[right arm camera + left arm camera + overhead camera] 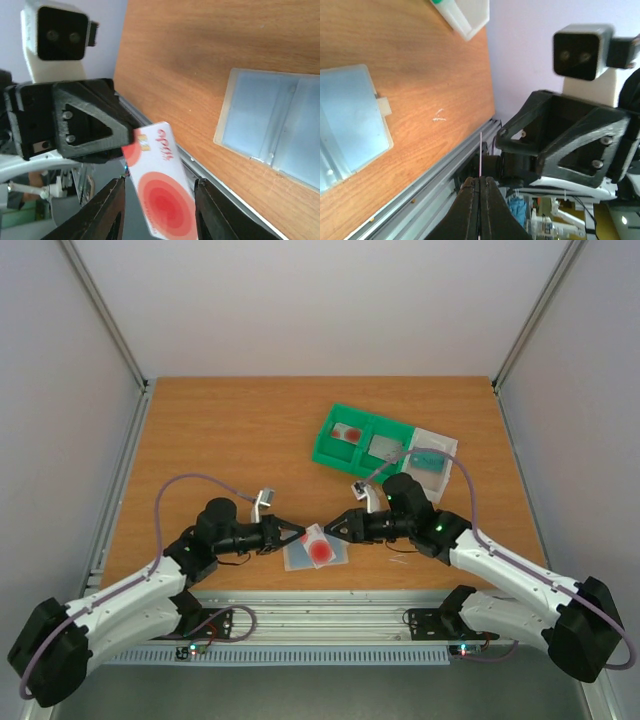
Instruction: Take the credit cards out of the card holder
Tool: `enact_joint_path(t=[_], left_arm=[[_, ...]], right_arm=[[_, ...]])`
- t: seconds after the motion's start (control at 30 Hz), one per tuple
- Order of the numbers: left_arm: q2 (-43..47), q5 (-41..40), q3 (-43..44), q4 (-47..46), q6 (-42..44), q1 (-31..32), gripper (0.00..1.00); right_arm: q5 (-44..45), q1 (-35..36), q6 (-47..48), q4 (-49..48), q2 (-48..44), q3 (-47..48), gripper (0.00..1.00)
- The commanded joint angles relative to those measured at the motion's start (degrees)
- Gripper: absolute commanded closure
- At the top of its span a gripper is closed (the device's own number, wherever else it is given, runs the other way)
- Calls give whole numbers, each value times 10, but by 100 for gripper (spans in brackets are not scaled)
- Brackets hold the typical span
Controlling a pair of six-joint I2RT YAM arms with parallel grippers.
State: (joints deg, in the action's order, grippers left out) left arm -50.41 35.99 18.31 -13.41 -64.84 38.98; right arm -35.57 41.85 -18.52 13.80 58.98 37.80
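Observation:
A white credit card (pixel 161 192) with red circles hangs in the air between my two grippers, above the near table edge. My left gripper (pixel 480 181) is shut on one end of it, and in the left wrist view the card (pixel 480 155) shows edge-on as a thin white line. My right gripper (pixel 159 184) is open, its fingers (pixel 114 210) either side of the card without touching it. From above, the card (pixel 319 548) hovers over the card holder (pixel 295 559). The card holder (pixel 270 120) lies open and flat on the table, grey-blue inside up.
A green two-compartment tray (pixel 330 452) at the back right holds a card in each compartment. A white tray (pixel 444 446) lies beside it on the right. The metal rail (pixel 330 615) runs along the near table edge just below the grippers.

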Motion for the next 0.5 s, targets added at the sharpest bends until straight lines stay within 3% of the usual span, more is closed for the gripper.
enact_joint_path(t=[0.0,0.2,0.47], left_arm=[[45,-72,-9,-7,-9,2,100],[86,-134,-8,9,-20,2,99],[109,-220,2,29,-24,2,99]], right_arm=[[33,5,-136,-92,-17,-44,58],[70,6,-206,-134,-23,-77,53],[98,24,-301,-325,5,-135,49]])
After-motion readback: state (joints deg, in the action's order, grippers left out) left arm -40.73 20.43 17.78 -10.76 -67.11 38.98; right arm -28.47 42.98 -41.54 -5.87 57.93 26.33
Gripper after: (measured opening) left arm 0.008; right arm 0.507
